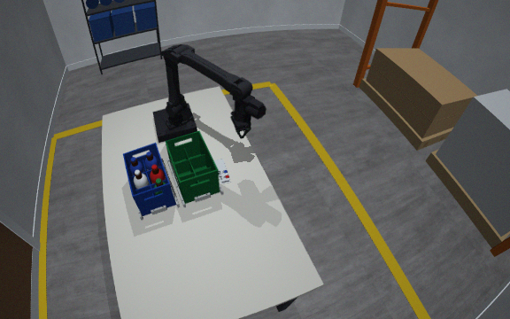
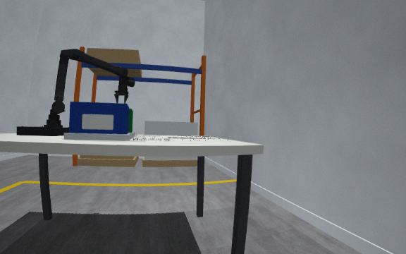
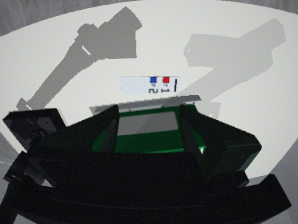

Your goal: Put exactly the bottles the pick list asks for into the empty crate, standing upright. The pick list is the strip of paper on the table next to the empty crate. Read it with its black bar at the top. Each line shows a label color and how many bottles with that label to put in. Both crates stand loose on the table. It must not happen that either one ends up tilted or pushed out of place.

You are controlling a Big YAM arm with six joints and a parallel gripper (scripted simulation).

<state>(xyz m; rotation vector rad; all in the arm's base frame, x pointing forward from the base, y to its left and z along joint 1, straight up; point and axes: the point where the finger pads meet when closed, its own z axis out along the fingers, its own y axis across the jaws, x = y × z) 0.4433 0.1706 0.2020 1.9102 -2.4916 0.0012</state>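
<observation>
The empty green crate (image 1: 192, 166) stands on the white table beside the blue crate (image 1: 150, 184), which holds several bottles with blue, white, red and green labels. The pick list (image 1: 224, 171) lies on the table just right of the green crate; in the wrist view (image 3: 150, 84) it shows a blue and a red mark with its black bar at the right. My gripper (image 1: 242, 132) hangs open and empty in the air, well above the table, beyond the far right corner of the green crate. It also shows in the exterior view (image 2: 120, 100). The wrist view shows the green crate (image 3: 148, 129) between the fingers' outlines.
The arm's black base (image 1: 173, 124) sits on the table just behind the crates. A yellow floor line runs round the table. Cardboard boxes on pallets (image 1: 414, 90) and an orange rack stand to the right, a shelf with blue bins (image 1: 122, 27) at the back.
</observation>
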